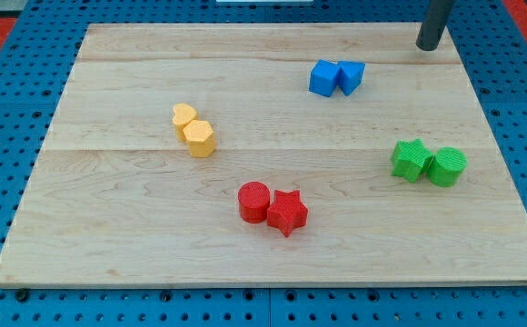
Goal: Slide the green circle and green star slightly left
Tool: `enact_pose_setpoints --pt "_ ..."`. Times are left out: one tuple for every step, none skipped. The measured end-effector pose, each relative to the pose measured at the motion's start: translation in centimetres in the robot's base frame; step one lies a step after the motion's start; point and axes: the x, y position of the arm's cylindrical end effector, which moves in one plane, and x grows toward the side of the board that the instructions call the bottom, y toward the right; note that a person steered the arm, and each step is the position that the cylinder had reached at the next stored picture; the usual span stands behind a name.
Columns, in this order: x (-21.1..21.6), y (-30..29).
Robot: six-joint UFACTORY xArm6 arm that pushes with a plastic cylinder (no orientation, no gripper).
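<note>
The green star [411, 160] and the green circle [446, 167] sit touching side by side near the board's right edge, star on the left. My tip [427, 45] is at the view's top right, near the board's top edge. It is well above the green pair and touches no block.
Two blue blocks [335, 77] sit together left of my tip. Two yellow blocks [193, 130] lie left of centre. A red circle [253, 201] and a red star [286, 212] touch near the bottom middle. The wooden board [109, 236] rests on a blue pegboard surface.
</note>
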Motion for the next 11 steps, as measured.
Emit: enact_pose_setpoints --pt "0.0 -1.7" --pt "1.3 -5.3" --pt "3.0 -5.4" --pt "3.5 -5.4" --pt "3.7 -6.7" --pt "6.3 -5.6" --pt "13.5 2.2" --pt "23.5 6.5" --pt "25.3 -0.4" --pt "20.3 -9.3" --pt "16.7 -17.1"
